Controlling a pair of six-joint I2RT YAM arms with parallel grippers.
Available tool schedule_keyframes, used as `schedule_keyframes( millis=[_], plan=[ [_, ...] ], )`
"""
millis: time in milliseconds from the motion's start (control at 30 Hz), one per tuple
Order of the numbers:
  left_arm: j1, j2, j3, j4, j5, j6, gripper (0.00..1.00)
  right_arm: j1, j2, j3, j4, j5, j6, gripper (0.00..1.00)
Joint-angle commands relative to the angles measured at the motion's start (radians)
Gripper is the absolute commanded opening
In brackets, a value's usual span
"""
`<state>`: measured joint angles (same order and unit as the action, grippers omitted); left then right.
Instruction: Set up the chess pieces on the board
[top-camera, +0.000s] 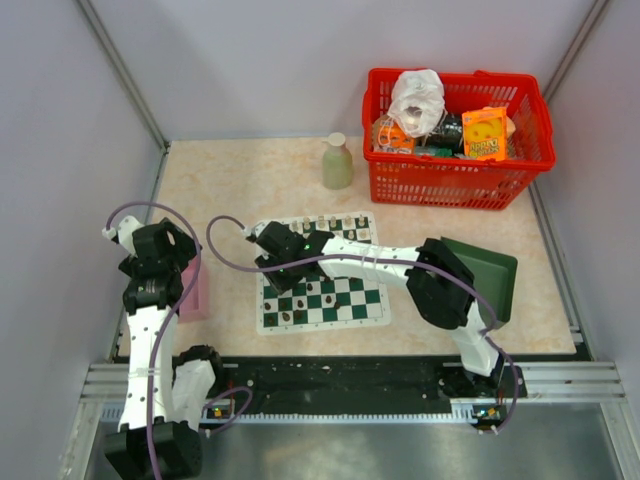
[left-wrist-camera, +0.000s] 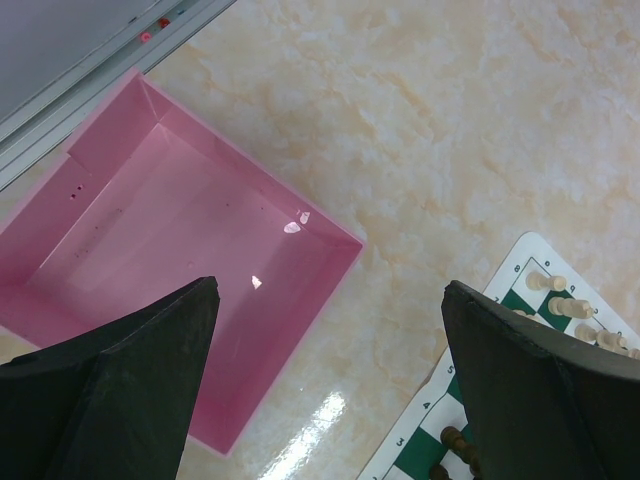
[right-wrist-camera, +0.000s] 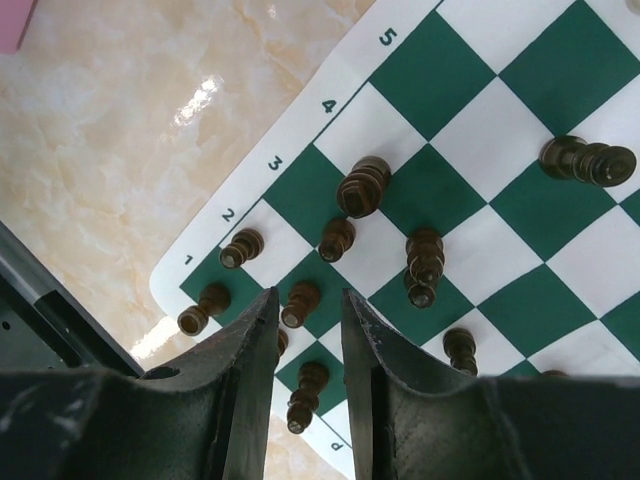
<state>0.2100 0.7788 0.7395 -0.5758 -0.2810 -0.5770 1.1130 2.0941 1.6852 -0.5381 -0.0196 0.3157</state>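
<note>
The green and white board (top-camera: 345, 297) lies mid-table. Cream pieces (top-camera: 330, 224) stand along its far row and show in the left wrist view (left-wrist-camera: 562, 298). Several dark pieces (right-wrist-camera: 361, 187) stand near the board's corner by the numbers 1 to 4. My right gripper (right-wrist-camera: 309, 298) hovers over that corner (top-camera: 272, 268), jaws a little apart, with a dark pawn (right-wrist-camera: 300, 303) standing between the fingertips, untouched. My left gripper (left-wrist-camera: 330, 288) is wide open and empty over the table beside the board's left edge (left-wrist-camera: 520, 300).
A pink tray (left-wrist-camera: 180, 250) lies left of the board, under my left gripper (top-camera: 185, 265). A dark green tray (top-camera: 492, 272) leans at the right. A red basket (top-camera: 450, 175) of items and a pale green bottle (top-camera: 337, 162) stand at the back.
</note>
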Motion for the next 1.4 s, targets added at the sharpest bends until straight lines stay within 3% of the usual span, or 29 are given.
schedule_keyframes(
  millis=[0, 900, 1367],
  plan=[
    [0.008, -0.003, -0.002, 0.042, -0.007, 0.002, 0.99, 0.013, 0.026, 0.067, 0.024, 0.038, -0.004, 0.32],
    [0.011, 0.004, -0.003, 0.042, -0.014, 0.008, 0.99, 0.011, 0.096, 0.103, 0.023, 0.063, -0.01, 0.32],
    [0.012, -0.001, -0.008, 0.044, -0.014, 0.008, 0.99, 0.011, 0.11, 0.116, 0.021, 0.063, -0.009, 0.26]
  ],
)
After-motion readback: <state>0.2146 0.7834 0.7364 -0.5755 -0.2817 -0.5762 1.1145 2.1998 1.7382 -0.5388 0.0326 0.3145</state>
